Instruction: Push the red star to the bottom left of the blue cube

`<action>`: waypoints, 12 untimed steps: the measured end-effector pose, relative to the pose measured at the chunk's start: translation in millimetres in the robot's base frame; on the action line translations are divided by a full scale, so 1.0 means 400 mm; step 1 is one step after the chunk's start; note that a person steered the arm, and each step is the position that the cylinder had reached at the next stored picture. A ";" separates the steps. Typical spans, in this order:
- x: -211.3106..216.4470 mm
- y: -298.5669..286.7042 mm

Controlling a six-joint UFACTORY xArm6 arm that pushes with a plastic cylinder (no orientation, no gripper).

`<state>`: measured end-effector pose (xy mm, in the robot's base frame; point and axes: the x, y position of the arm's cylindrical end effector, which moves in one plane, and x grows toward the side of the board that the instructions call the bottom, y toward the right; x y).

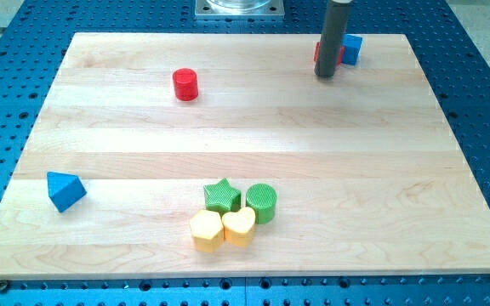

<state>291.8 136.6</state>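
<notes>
Wooden board (245,127) (green star (222,195) mid-bottom)

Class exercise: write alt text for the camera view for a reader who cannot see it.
My tip rests at the wooden board's top right, against a red block beside the blue cube. Elsewhere: a red cylinder, a blue block, and green and yellow blocks clustered at the view's bottom.

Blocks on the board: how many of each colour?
Red: 2, the red cylinder and a red block half hidden behind my tip.
Blue: 2, blue cube, blue wedge.
Green: 2, green star, green cylinder.
Yellow: 2, yellow hexagon, yellow heart.
Total: 8.
</notes>
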 end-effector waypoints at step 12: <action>-0.001 -0.014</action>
<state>291.3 131.1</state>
